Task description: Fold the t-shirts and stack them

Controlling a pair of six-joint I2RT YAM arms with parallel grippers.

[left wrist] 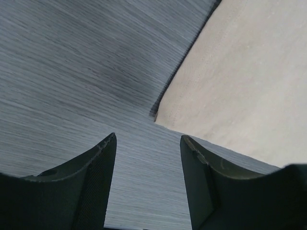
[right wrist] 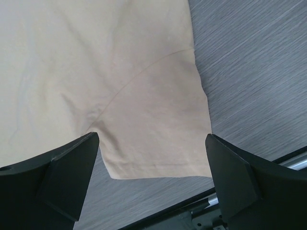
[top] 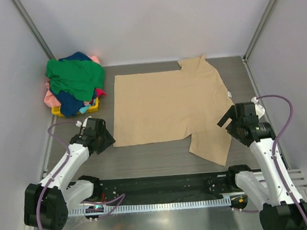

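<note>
Nearest, left fingers (left wrist: 98, 167) are spread over bare bench (top: 146, 160) just beside the tan tee's (top: 166, 104) hem corner, gripping nothing; right fingers (right wrist: 72, 165) are spread wide above its near sleeve (right wrist: 158, 120), also w/ nothing between them. Tan tee lies flat mid-bench, neck and white label (top: 229, 93) toward the right side. Far left, green tee (top: 75, 75) plus navy tee (top: 69, 102) and pink tee (top: 49, 99) sit heaped on a yellow basket (top: 92, 107).

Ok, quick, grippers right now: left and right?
Left gripper: open, empty, over the table by the tan t-shirt corner.
Right gripper: open, empty, above its sleeve.
</note>
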